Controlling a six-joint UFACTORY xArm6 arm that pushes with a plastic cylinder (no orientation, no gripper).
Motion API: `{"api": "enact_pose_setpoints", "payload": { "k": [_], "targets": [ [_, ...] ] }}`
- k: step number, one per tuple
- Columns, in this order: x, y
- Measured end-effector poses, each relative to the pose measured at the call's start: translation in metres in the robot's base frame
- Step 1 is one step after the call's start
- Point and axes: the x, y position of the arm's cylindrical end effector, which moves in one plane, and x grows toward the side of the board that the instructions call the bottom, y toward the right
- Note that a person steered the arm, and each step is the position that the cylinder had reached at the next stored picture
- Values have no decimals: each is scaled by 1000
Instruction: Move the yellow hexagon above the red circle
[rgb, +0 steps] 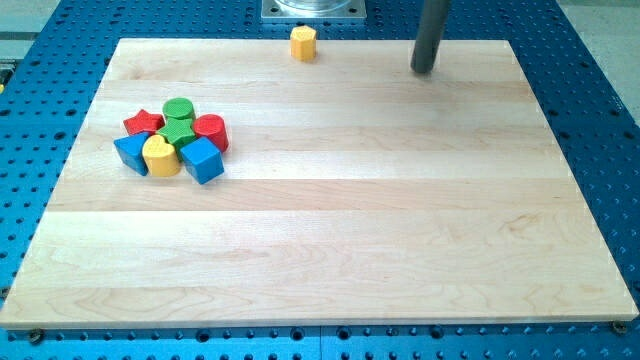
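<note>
The yellow hexagon (303, 44) stands alone at the board's top edge, a little left of centre. The red circle (211, 131) sits at the right side of a tight cluster on the view's left. My tip (423, 69) rests on the board near the top edge, well to the right of the yellow hexagon and far from the cluster. The rod rises out of the view's top.
The cluster also holds a red star (144, 123), a green circle (179, 109), another green block (179, 130), a yellow heart (160, 155), a blue block (130, 151) and a blue cube (202, 160). The wooden board (330, 240) lies on a blue perforated table (600, 90). A metal mount (315, 10) sits at the top.
</note>
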Motion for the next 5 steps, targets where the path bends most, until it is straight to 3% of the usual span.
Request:
{"api": "enact_pose_setpoints", "payload": {
  "k": [1,4,5],
  "targets": [
    [-30,-44],
    [-28,-195],
    [-8,-258]
  ]
}}
